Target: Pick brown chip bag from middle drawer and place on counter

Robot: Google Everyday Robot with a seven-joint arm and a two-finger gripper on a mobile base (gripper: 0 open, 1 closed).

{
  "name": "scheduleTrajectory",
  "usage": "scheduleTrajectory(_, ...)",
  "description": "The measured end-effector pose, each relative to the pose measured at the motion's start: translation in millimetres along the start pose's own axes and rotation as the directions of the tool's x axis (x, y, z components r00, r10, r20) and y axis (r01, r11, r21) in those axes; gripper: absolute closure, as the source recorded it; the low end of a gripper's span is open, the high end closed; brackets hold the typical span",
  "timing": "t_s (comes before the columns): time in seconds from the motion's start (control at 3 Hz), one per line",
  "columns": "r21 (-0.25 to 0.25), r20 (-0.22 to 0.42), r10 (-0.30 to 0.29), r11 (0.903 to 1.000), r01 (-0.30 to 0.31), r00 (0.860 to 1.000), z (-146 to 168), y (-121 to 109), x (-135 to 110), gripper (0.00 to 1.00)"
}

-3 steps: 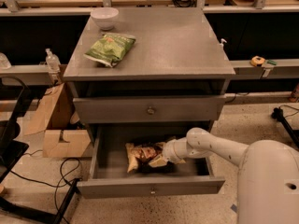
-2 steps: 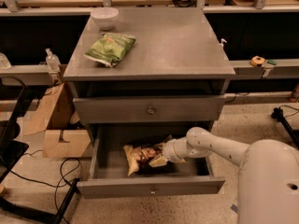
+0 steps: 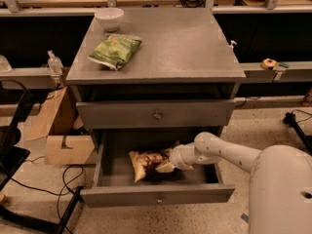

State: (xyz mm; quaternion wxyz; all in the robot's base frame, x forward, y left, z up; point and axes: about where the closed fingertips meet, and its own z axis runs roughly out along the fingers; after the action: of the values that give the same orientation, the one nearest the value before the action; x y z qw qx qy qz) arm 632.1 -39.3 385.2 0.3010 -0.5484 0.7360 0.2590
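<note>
Nearest, at five o'clock, the robot's white body fills the corner, and its arm (image 3: 229, 152) reaches toward nine o'clock into the open drawer (image 3: 156, 195). It comes in low from the side, I judge, because the closed upper drawer (image 3: 156, 114) overhangs the back of the opening and leaves little room from above. The gripper (image 3: 170, 161) is inside the drawer, right against the three o'clock end of the brown bag (image 3: 146, 162). Whether it is pinching the bag or only touching it I cannot tell. The bag lies mid-drawer, running nine to three, its nine o'clock end free.

Lifting out probably means coming toward six o'clock first, past the upper drawer's front, then up. Farther, at twelve, the counter (image 3: 185, 48) carries a green bag (image 3: 115, 51) at its ten o'clock part and a white bowl (image 3: 109, 18) in the eleven o'clock corner. Its three o'clock half is bare, so that looks the natural landing place. A cardboard box (image 3: 63, 147) on the floor at nine o'clock sits well apart from the arm.
</note>
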Motion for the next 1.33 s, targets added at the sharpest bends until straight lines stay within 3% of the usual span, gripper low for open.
scheduleTrajectory(0.33,-0.005,0.032,0.004,1.0000,-0.003,0.999,-39,15,-27,1.00)
scheduleTrajectory(1.0,-0.004,0.061,0.006,1.0000,-0.006,0.998,-162,54,-114,1.00)
scheduleTrajectory(1.33,0.055,0.077,0.009,0.9984,-0.013,0.997,-226,63,-151,1.00)
